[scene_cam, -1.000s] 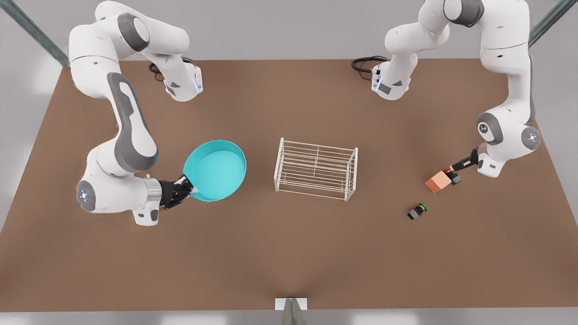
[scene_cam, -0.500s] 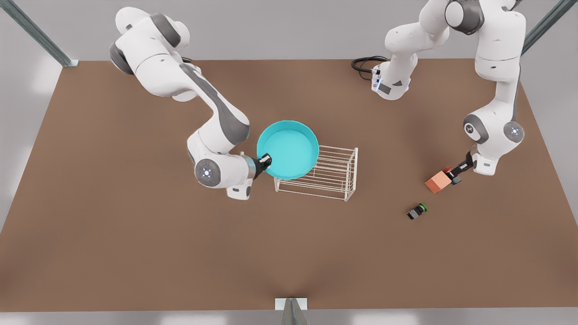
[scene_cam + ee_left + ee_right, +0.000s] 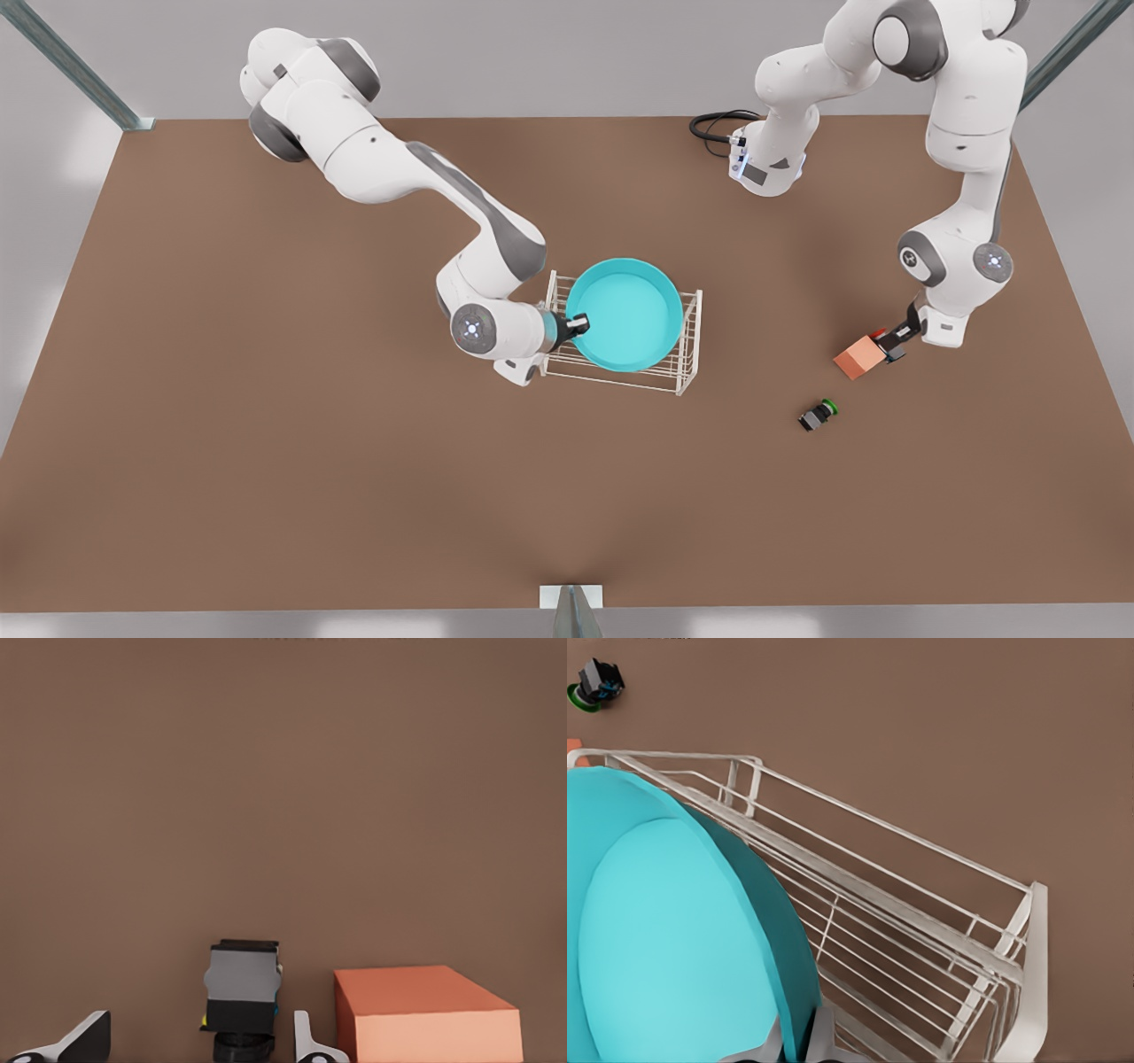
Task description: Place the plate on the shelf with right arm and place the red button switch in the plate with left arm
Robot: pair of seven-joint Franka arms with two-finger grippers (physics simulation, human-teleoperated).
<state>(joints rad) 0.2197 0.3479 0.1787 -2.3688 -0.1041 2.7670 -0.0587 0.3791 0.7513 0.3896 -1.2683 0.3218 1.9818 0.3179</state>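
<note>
No text, label, brand, number or sign can be read anywhere; the plate (image 3: 625,314), the shelf (image 3: 687,363) and the desk (image 3: 354,461) around the shelf are all unmarked.

The left gripper (image 3: 195,1047) hangs low over the brown table (image 3: 283,797), fingers spread apart. Between them sits a small black switch body (image 3: 243,997); just beside it lies an orange-pink cube (image 3: 425,1014).

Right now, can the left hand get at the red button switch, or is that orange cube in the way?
Probably yes. The left hand already has its open fingers either side of the red button switch; the orange cube sits just beside one finger, not between.
</note>
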